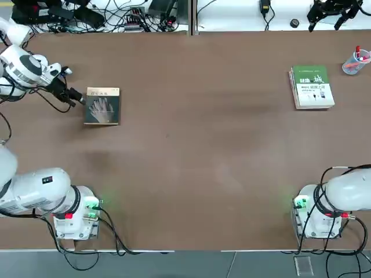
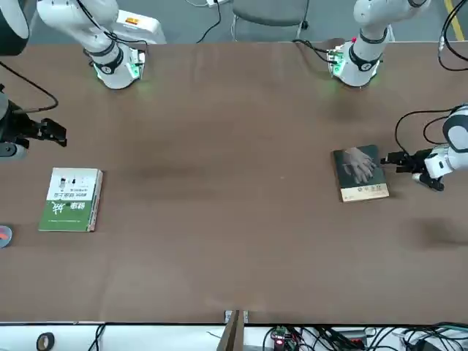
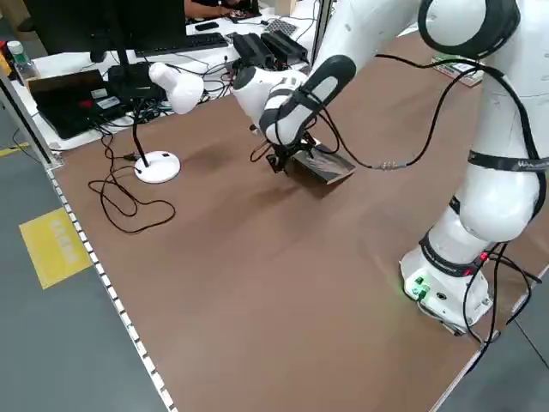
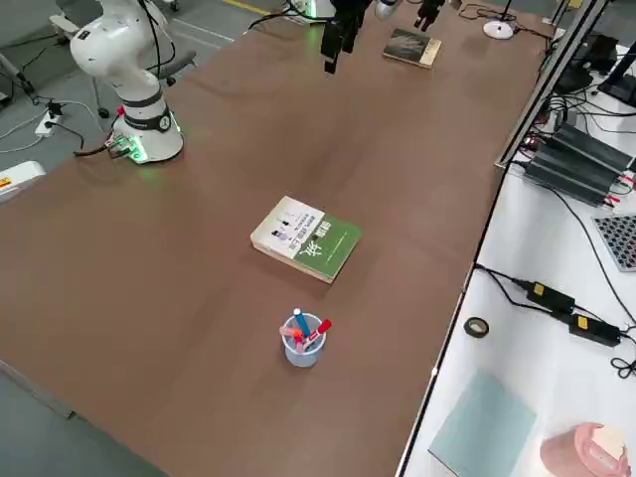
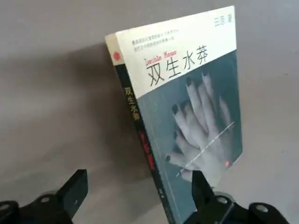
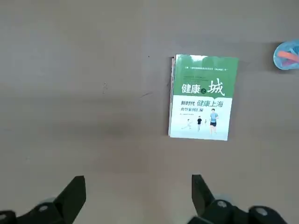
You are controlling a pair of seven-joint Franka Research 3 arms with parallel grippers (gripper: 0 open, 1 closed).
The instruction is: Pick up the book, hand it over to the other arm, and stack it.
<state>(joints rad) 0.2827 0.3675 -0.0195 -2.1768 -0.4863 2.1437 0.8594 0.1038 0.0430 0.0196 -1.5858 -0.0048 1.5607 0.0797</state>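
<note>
My left gripper (image 5: pixel 135 198) sits, fingers spread wide w/ nothing between them, low at the table (image 1: pixel 191 150) and just beside the paperback (image 1: pixel 102 106), on its spine side. The paperback lies flat, face up, on the table's left part, far from the green-and-white book (image 1: pixel 312 87) over on the right. My right gripper (image 6: pixel 138 198) hangs wide open and empty above that second book.

Handling, my guess: thin, light, bendy cover, prob. slick; flat on the wood, so no gap under it. Best bite is across the spine edge, where it's stiffest.

Looks: dark grey-green cover, pale hand w/ dark nails, tan band up top w/ black characters, dark spine.
</note>
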